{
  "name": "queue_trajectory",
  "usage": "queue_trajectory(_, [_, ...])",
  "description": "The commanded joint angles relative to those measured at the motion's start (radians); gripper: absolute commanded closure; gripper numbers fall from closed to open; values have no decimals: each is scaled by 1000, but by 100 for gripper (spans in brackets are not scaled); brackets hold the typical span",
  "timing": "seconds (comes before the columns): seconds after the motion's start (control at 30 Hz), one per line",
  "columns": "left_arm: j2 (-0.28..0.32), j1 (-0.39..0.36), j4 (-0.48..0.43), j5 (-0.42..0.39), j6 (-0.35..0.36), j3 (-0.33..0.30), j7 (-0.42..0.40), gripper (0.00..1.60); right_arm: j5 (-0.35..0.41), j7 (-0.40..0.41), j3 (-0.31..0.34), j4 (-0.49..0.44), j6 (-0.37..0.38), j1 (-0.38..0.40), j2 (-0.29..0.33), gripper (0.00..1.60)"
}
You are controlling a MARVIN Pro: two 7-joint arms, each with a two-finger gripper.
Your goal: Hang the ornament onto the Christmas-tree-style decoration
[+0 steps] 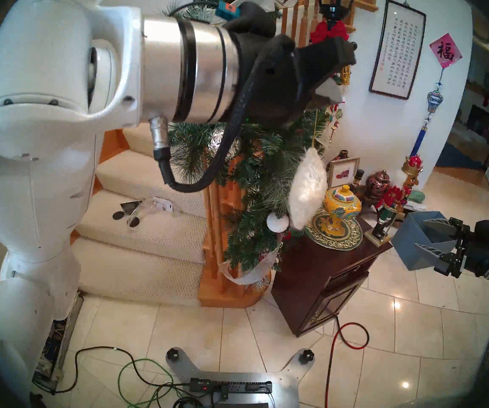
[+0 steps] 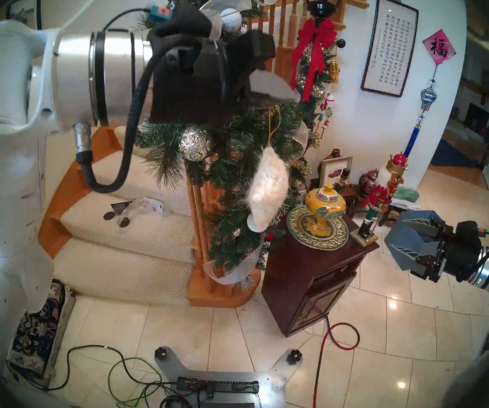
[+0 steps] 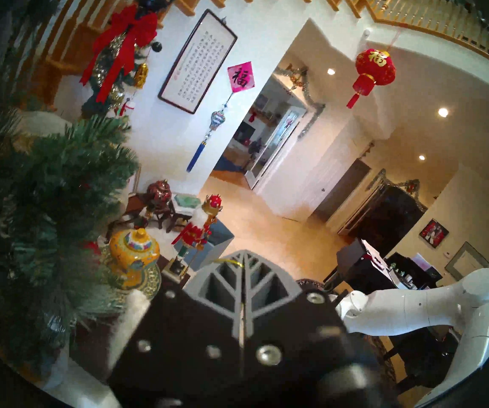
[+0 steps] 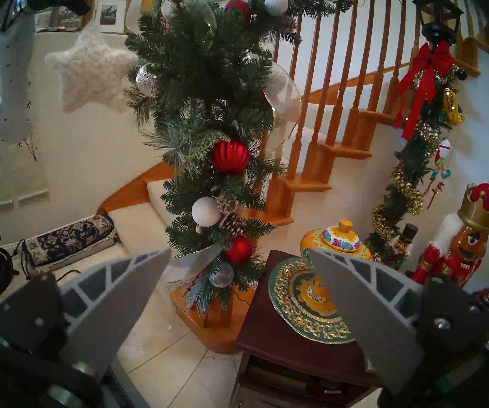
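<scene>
We found the left claw (image 2: 278, 96) raised high against the top of the green pine garland (image 2: 231, 169) that wraps the wooden stair post. In its own wrist view the two grey fingers (image 3: 225, 283) were pressed flat together, and a short piece of the gold string (image 3: 233, 262) showed at their tip, so the claw was pinching that string. From there the string (image 2: 274, 127) ran straight down to the white fuzzy star (image 2: 268, 189), which hung free in the air against the garland's needles, edge-on to the head cameras. From the right wrist camera we saw the star (image 4: 90, 71) face-on, its right point touching the foliage beside a silver ball (image 4: 146, 80). Whether the loop had caught on any branch we could not tell.

The right claw (image 2: 411, 241) was held low and well apart from the garland, out beside the dark wooden cabinet (image 2: 314, 269); its fingers (image 4: 119, 298) were spread wide with nothing between them. On the cabinet stood a yellow lidded jar (image 2: 325, 204) on a green and gold plate (image 2: 302, 239), with a nutcracker figure (image 2: 375, 204) just beside it.
</scene>
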Motion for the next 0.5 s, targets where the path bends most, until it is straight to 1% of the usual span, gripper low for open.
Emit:
queue_trajectory(0.0, [83, 40, 1, -41, -8, -13, 57, 160, 0, 62, 3, 1, -1, 4, 0, 0])
queue_trajectory(0.1, [101, 50, 1, -52, -11, -16, 59, 160, 0, 63, 3, 1, -1, 4, 0, 0])
queue_trajectory(0.13, [120, 60, 1, -64, -14, -19, 62, 160, -1, 65, 3, 1, -1, 4, 0, 0])
queue_trajectory(0.2, [137, 69, 1, -75, -17, -20, 64, 160, -1, 67, 3, 1, -1, 4, 0, 0])
queue_trajectory(0.37, [167, 77, 1, -101, -24, -13, 65, 160, 0, 73, 3, 2, -1, 4, 0, 0])
queue_trajectory(0.47, [173, 74, 1, -106, -27, -11, 65, 160, 0, 76, 3, 3, -1, 4, 0, 0])
